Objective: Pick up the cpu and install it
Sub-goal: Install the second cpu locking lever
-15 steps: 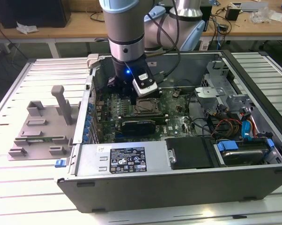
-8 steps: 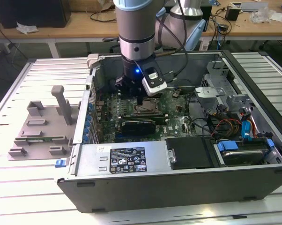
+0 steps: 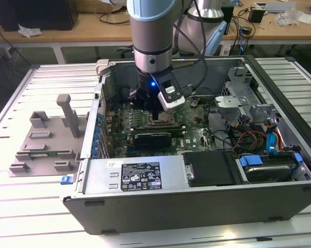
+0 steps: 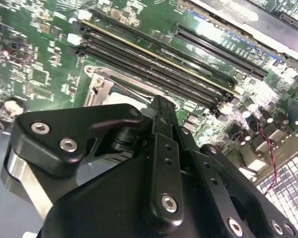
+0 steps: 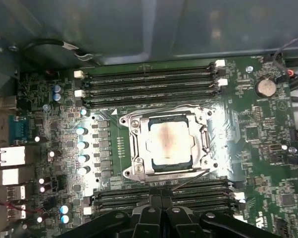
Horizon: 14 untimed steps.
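the arm's gripper (image 3: 156,106) hangs inside the open computer case (image 3: 197,199), close above the motherboard (image 5: 248,124). in the first wrist view the cpu (image 5: 170,144) lies uncovered in the socket frame (image 5: 134,171), open from above. memory slots (image 5: 149,84) flank it at 12 and 6 o'clock, capacitors (image 5: 81,145) at 9 o'clock. in the exterior view the case wall (image 3: 97,121) bounds 9 o'clock, the power supply (image 3: 140,175) 6 o'clock, cables (image 3: 233,134) 3 o'clock.

The arm (image 3: 151,31) is a thick cylinder in pale blue-grey over a silver metal band, darkening to black at the wrist, where a small blue light glows. A white-and-black camera module (image 3: 172,96) is mounted beside it, and black cables trail off it. The gripper (image 4: 154,163) is matte black, with angular linkage plates fastened by silver screws.
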Each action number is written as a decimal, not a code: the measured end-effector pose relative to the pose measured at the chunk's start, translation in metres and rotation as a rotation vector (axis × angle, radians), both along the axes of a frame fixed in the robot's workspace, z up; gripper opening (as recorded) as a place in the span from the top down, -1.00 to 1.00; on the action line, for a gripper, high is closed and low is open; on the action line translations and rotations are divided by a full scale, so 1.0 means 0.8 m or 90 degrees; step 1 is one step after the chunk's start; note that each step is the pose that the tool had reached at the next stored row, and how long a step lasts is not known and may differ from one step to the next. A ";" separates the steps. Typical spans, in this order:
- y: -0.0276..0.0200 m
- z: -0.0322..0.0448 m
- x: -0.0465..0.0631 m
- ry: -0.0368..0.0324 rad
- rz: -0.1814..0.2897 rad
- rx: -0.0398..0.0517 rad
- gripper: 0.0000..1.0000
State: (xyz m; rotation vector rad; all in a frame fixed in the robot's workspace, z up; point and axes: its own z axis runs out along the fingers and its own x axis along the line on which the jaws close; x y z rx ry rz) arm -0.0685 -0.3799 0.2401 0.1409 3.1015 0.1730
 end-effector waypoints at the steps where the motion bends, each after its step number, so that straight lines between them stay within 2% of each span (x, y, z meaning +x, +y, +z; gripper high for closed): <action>1: 0.0000 -0.0054 -0.006 0.0000 0.000 0.0002 0.79; 4: 0.0000 -0.0127 -0.012 0.0000 0.000 0.0009 0.79; 7: -0.0005 -0.0208 -0.015 0.0001 0.000 0.0050 0.79; 8: -0.0016 -0.0237 -0.016 0.0000 0.000 0.0096 0.79; 9: -0.0042 -0.0261 -0.019 0.0000 0.001 0.0188 0.79; 10: -0.0061 -0.0275 -0.020 0.0000 0.002 0.0253 0.79; 12: -0.0088 -0.0296 -0.022 0.0001 0.003 0.0347 0.79; 14: -0.0107 -0.0313 -0.023 0.0001 0.003 0.0470 0.79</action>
